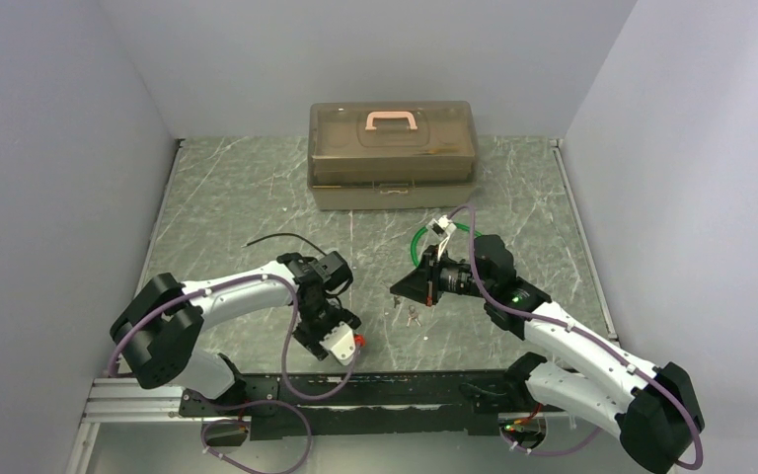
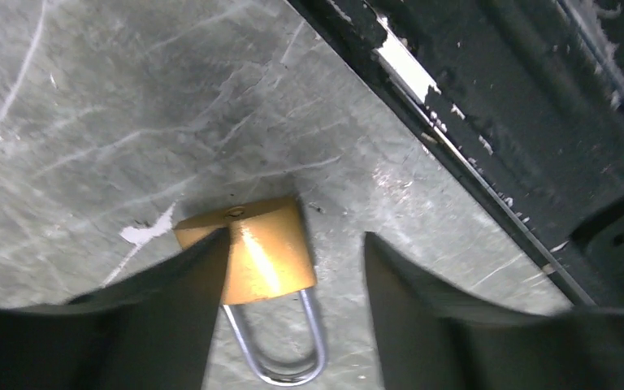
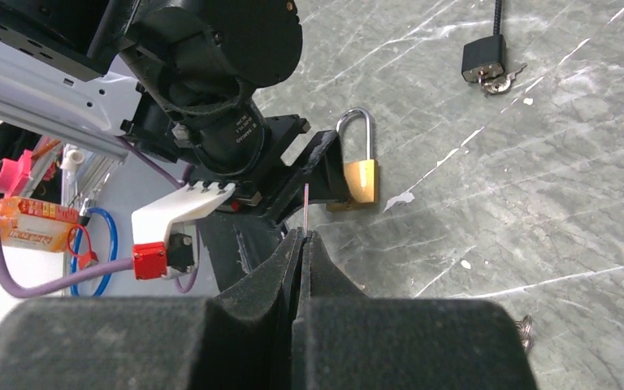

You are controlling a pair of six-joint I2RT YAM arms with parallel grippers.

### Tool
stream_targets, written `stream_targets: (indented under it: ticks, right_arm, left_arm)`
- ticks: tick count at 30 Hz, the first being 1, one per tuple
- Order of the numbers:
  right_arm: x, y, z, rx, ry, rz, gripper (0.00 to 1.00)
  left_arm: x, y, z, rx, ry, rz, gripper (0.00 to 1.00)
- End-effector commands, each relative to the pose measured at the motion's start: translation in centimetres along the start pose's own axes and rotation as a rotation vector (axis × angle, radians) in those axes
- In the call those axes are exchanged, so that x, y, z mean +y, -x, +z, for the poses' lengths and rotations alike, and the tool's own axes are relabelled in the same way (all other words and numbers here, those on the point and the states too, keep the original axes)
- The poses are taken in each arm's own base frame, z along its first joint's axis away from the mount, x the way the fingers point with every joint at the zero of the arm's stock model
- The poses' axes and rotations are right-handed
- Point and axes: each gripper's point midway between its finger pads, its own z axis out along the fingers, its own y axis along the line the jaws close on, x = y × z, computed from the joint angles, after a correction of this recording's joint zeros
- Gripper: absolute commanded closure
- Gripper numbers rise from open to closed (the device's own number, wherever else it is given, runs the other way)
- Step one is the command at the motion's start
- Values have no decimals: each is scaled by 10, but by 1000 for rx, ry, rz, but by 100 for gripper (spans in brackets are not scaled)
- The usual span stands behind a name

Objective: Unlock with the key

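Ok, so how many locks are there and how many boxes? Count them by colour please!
gold padlock: 1
black padlock: 1
brown box: 1
Total: 3
The green loop in front of the box is too unclear to count as a lock.

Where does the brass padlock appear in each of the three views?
Top external: not visible, hidden under the left gripper near the front edge.
Left wrist: the brass padlock lies low in the centre, between the fingers, with its shackle at the bottom edge.
Right wrist: just above centre, shackle upward, beside the left arm's dark finger.
Shared landmark, wrist views only: the white scuff beside the padlock.
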Motion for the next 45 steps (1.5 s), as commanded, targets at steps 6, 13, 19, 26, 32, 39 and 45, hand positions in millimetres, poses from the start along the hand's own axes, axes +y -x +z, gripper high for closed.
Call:
stream_targets:
  ticks: [6, 13, 19, 26, 32, 39, 45]
  right_arm:
    - [6, 12, -2, -23, 27, -64, 100]
    - [6, 13, 0, -20, 29, -62, 100]
    - [6, 14, 0, -17, 25, -56, 100]
    - [6, 16, 3, -22, 30, -36, 100]
    - [7, 19, 4, -30, 30, -30, 100]
    - [6, 22, 4, -26, 20, -43, 100]
    - [6, 22, 5, -27, 23, -44, 100]
  left_arm:
    - [36, -2, -23, 35, 226, -415, 10]
    - [25, -33, -37, 139, 341, -543, 14]
    - [9, -39, -47, 118, 424, -664, 18]
    - [2, -37, -35, 133, 482, -547, 30]
    - [10, -41, -27, 139, 479, -526, 39]
    - [2, -38, -15, 151, 452, -517, 47]
    - [7, -34, -22, 160, 537, -488, 49]
